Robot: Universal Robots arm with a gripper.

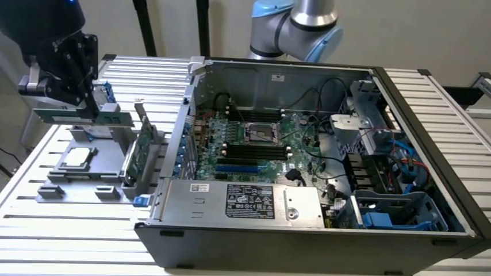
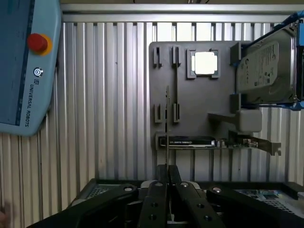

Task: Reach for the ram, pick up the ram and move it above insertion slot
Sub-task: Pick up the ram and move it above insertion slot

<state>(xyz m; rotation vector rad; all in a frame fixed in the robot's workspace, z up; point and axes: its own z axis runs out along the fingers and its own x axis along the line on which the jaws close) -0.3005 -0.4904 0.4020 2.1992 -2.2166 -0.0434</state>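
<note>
Above the grey holder tray [image 1: 107, 155], the hand [image 2: 166, 176] grips the ram [image 2: 167, 123] edgewise.

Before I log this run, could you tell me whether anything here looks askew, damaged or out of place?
Nothing stands out. The gripper is shut on the ram, held straight over the grey tray; the expansion card and hard drive sit in their holders.
</note>
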